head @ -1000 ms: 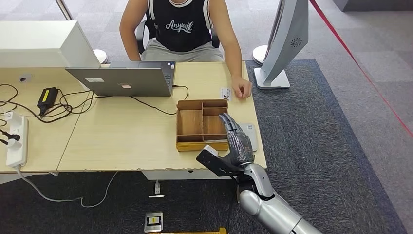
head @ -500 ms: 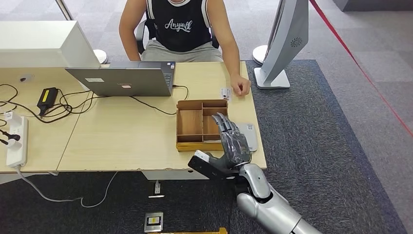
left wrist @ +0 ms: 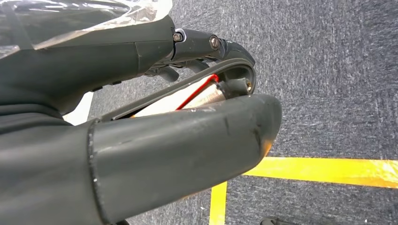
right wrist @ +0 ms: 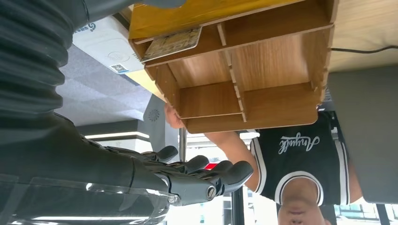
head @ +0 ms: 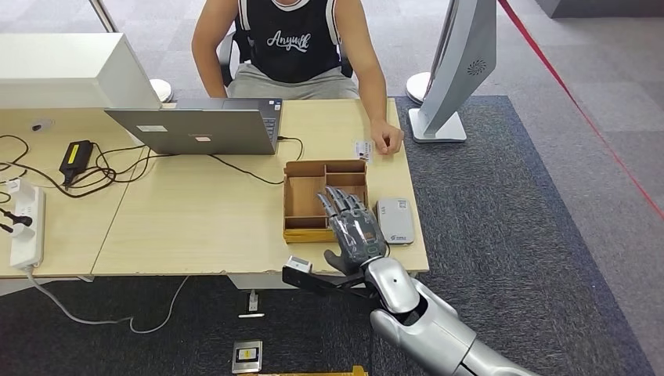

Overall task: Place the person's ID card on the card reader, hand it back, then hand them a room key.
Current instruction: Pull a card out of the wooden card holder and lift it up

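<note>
A small white ID card (head: 362,149) lies on the desk by the person's hand (head: 386,141), beyond the wooden divided tray (head: 301,166). The grey card reader (head: 394,220) sits bare to the right of the tray. My right hand (head: 352,227) hovers over the tray's near right part, fingers spread and holding nothing. In the right wrist view its dark fingers (right wrist: 197,176) are apart, the tray (right wrist: 324,56) is close, and a patterned card (right wrist: 172,43) lies in one compartment next to the reader (right wrist: 105,47). My left hand (left wrist: 141,117) hangs over the carpet with nothing in it.
A grey laptop (head: 200,129) stands open at the back of the desk, with cables, a black adapter (head: 76,157) and a white power strip (head: 27,227) to the left. A grey display stand (head: 454,70) rises off the desk's right end. The person sits opposite.
My right hand has moved left and back toward the desk's near edge, uncovering the card reader; it now hangs over the tray. The ID card and the person's hand have stayed put.
</note>
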`<state>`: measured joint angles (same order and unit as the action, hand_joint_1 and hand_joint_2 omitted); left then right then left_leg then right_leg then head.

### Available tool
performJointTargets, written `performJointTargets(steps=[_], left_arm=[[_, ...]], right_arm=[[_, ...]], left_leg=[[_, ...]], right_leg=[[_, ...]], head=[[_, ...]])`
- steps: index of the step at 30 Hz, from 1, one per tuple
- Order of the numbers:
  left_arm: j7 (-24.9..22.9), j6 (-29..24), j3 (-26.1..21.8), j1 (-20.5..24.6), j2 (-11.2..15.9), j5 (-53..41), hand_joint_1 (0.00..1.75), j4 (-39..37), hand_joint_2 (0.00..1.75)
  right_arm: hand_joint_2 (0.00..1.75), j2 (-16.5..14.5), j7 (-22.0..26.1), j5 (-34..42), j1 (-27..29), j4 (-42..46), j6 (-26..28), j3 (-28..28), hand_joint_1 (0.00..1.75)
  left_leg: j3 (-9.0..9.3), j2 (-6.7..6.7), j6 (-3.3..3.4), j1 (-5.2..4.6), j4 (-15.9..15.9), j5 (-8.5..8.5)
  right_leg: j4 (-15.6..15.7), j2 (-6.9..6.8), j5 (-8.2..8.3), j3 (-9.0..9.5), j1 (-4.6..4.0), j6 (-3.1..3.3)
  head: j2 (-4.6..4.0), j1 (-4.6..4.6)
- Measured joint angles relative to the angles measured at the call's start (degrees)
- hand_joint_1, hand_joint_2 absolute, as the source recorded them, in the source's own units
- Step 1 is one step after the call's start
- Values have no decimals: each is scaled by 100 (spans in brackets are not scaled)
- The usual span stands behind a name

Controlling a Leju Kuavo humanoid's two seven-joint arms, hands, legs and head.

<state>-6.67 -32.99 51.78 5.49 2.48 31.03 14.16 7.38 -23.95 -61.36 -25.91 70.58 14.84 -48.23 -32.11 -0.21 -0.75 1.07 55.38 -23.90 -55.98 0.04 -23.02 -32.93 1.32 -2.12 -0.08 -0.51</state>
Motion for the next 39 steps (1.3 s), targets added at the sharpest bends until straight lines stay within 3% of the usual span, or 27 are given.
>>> performJointTargets(steps=[15, 29, 39], left_arm=[[-59, -51, 46, -5, -84, 16, 0, 19, 0], [-65, -60, 127, -6, -89, 16, 0, 38, 0], [-92, -94, 146, -7, -111, 110, 0, 42, 0]], right_arm=[[175, -247, -392, -8, -261, -440, -175, -296, 0], [175, -298, -417, -22, -311, -705, -175, -429, 0], [175, -320, -797, -218, -350, -979, -111, -434, 0]], left_leg=[[1, 0, 0, 0, 0, 0], [0, 0, 0, 0, 0, 0], [1, 0, 0, 0, 0, 0]], right_leg=[[0, 0, 0, 0, 0, 0], [1, 0, 0, 0, 0, 0], [1, 0, 0, 0, 0, 0]], head=[[1, -1], [0, -1], [1, -1]])
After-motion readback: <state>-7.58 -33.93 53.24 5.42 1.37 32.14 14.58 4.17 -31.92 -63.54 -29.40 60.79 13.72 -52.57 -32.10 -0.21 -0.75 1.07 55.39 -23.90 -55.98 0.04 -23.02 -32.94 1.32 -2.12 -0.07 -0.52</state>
